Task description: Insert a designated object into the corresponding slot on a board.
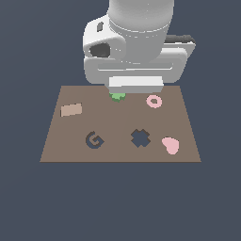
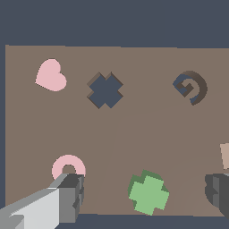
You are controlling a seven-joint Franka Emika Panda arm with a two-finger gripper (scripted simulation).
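Your tool (image 2: 145,197) hangs with fingers spread either side of the green piece (image 2: 148,194) lying on the board (image 2: 134,134).

We are looking at a plain blue-grey backdrop (image 1: 28,202) that is filling the exterior view from edge to edge. It is showing one flat, dark slate tone, and we are finding the same shade at the exterior view's left, at its right, and across the near and far stretches alike. Whether it is serving as a floor or as a wall, we are not managing to tell, since it is reading only as a smooth, untextured field. Light is falling on it softly and evenly. In the wrist view, we are seeing the same backdrop (image 2: 112,22) as a broad band and as thinner strips along the picture's margins.
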